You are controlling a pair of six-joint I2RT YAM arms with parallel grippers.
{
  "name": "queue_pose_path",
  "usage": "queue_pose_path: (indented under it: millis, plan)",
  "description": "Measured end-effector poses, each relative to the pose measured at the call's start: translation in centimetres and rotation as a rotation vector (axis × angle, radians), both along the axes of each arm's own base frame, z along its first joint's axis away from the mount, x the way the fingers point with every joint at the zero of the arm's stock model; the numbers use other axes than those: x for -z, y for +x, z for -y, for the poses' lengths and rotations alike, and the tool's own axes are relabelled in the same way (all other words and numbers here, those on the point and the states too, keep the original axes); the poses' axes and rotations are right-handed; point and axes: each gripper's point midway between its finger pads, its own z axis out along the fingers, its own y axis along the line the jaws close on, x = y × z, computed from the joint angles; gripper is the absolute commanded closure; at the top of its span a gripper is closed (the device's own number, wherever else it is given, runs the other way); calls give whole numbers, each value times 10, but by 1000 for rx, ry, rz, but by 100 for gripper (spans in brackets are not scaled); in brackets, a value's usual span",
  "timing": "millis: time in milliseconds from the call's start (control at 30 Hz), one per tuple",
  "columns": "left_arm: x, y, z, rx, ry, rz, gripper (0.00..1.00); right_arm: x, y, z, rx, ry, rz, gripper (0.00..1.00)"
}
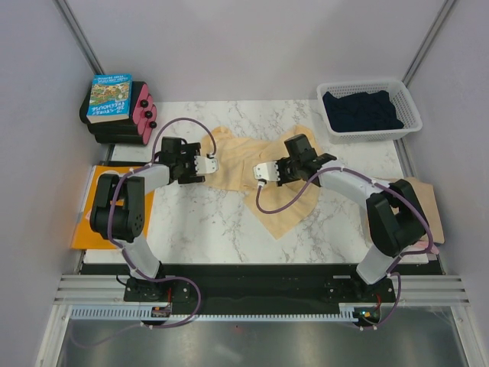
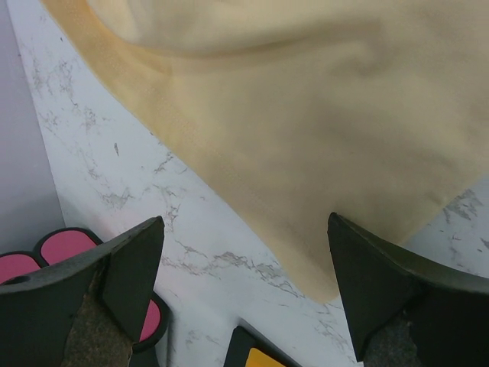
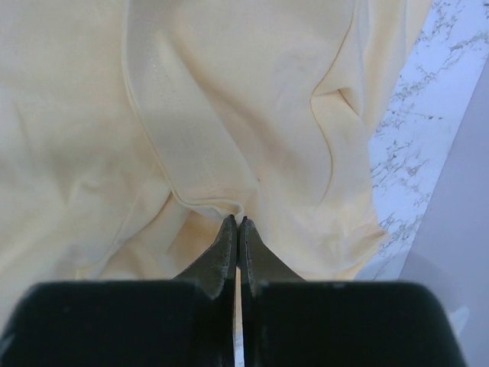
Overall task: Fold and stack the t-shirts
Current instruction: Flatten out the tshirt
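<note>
The pale yellow t-shirt [image 1: 286,214] lies rumpled across the middle of the table [image 1: 199,222], one end toward the near edge, the other toward the far edge; expect it to be light, limp and quick to slide on the marble, so take it at a hem or seam, not at loose cloth; your right gripper [image 3: 238,224] is shut tight, tips at a raised fold near the shirt's middle, though I cannot tell whether cloth is pinched; that arm reaches in from the right, elbow bent, wrist low; your left gripper [image 2: 244,256] stands wide over the shirt's left edge, forearm about level; farther off, a dark navy t-shirt [image 1: 361,111] sits in the white basket [image 1: 412,126] at the far right corner.
</note>
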Motion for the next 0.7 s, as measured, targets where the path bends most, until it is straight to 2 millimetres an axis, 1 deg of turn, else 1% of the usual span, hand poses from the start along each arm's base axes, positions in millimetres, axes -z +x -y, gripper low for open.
queue_pose_path:
  millis: [167, 233, 333, 433, 500, 600, 700]
  plan:
    - [-1, -4, -7, 24, 15, -19, 4, 3, 4, 6, 20, -16, 0, 100]
    - [-1, -10, -16, 22, 14, -56, 4, 3, 5, 8, 25, -19, 1, 100]
    - [-6, -14, -30, 25, 14, -84, 4, 3, 7, 10, 28, -22, 4, 100]
    - [-13, -15, -38, 42, 8, -92, 5, 3, 10, 9, 30, -23, 5, 100]
    - [-15, -17, -39, 61, 5, -106, 5, 4, 12, 8, 32, -27, 5, 100]
    - [-18, -21, -31, 114, -7, -125, 6, 4, 15, 8, 38, -32, 9, 100]
    - [-16, -27, -25, 171, -7, -142, 6, 2, 18, 8, 42, -32, 16, 100]
